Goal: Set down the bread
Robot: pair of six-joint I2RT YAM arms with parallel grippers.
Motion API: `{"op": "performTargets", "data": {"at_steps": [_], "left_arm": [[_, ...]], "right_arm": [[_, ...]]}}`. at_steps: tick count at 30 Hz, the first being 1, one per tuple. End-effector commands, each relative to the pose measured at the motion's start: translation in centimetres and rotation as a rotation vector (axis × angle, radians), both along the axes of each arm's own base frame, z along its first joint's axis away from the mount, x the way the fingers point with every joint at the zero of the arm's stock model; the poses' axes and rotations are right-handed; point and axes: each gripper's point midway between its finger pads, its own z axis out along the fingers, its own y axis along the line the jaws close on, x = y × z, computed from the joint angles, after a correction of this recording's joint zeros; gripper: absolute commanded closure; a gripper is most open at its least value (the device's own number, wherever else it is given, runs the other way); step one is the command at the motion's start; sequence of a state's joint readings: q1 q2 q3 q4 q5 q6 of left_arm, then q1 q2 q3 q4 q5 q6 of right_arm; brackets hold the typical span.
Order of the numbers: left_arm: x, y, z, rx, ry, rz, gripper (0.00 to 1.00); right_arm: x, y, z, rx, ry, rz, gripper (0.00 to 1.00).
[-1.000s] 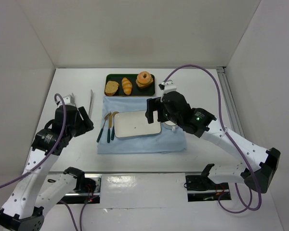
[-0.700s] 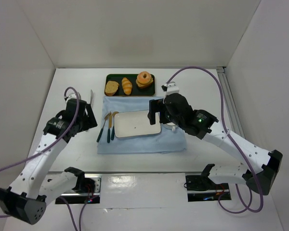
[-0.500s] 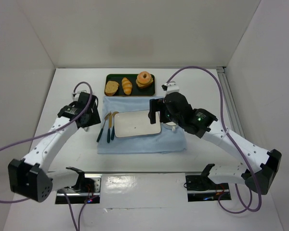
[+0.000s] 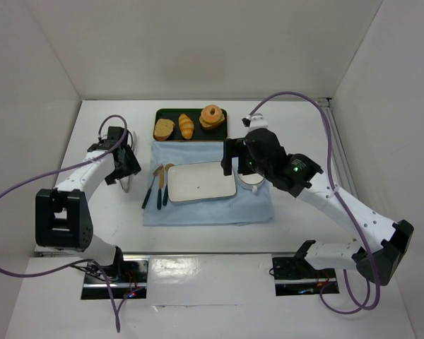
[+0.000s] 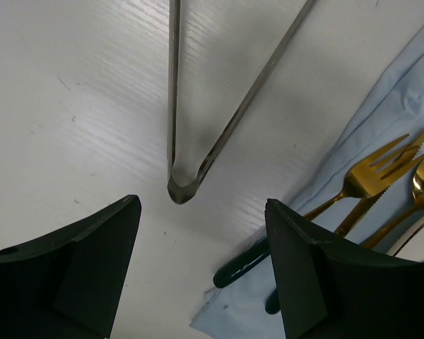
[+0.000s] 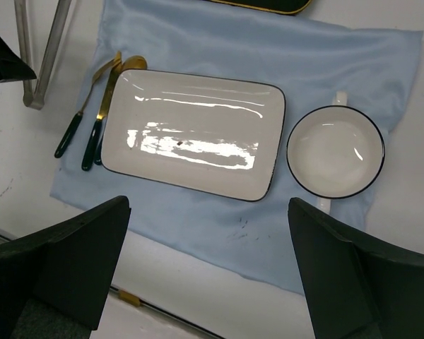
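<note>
The bread [image 4: 212,113], an orange-brown ring with a centre hole, lies atop another piece at the right end of a dark green tray [image 4: 191,110] at the back of the table. Neither wrist view shows it. My left gripper [image 4: 123,171] [image 5: 201,205] is open, low over the table left of the cloth. The closed end of metal tongs [image 5: 178,189] lies just ahead of its fingers, untouched. My right gripper [image 4: 230,157] [image 6: 208,205] hangs open and empty above the blue cloth [image 6: 219,219], well short of the tray.
A white rectangular plate [image 4: 201,181] [image 6: 194,134] and a round white cup [image 6: 336,152] rest on the cloth [image 4: 205,208]. Gold cutlery with green handles [image 4: 155,187] [image 5: 371,173] lies along its left side. A bread slice [image 4: 163,128] and a croissant-like roll [image 4: 186,126] share the tray.
My left arm has swung forward and toward the back, bringing its gripper down by the tongs, and its jaws have spread wider. The right gripper has shifted slightly toward the back.
</note>
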State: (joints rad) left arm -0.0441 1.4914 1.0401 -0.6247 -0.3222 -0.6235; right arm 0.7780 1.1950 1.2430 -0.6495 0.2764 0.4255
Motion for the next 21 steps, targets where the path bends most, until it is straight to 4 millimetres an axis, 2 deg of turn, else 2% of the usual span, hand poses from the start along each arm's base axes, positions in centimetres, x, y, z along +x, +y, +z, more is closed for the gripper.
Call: {"op": "performTargets", "data": {"at_steps": [1, 7, 8, 10, 13, 14, 19, 21], "left_arm": [[2.8, -0.2, 0.3, -0.038, -0.048, -0.034, 0.16], [3.5, 0.8, -2.6, -0.074, 0.022, -0.012, 0.16], [3.9, 1.2, -2.5, -0.070, 0.013, -0.010, 0.16], [3.8, 1.4, -3.2, -0.080, 0.032, -0.004, 0.16], [3.9, 2.2, -4.5, -0.075, 0.065, 0.003, 0.16], [4.2, 2.3, -4.2, -0.071, 0.057, -0.006, 0.16], [4.7, 2.7, -5.4, -0.064, 0.087, -0.018, 0.16], [5.5, 2.9, -5.3, -0.055, 0.083, -0.037, 0.17]], "right_arm": [[0.1, -0.9, 2.0, 0.017, -0.032, -0.018, 0.00], [0.5, -1.0, 2.8, 0.024, -0.040, -0.027, 0.00], [0.7, -1.1, 3.2, 0.021, -0.054, -0.030, 0.00], [0.9, -1.3, 2.7, 0.007, -0.040, -0.039, 0.00], [0.9, -1.3, 3.2, 0.014, -0.047, -0.039, 0.00], [1.2, -1.6, 3.2, 0.014, -0.048, -0.050, 0.00], [1.2, -1.6, 3.2, 0.014, -0.048, -0.050, 0.00], [1.1, -1.7, 3.0, 0.008, -0.041, -0.050, 0.00]]}}
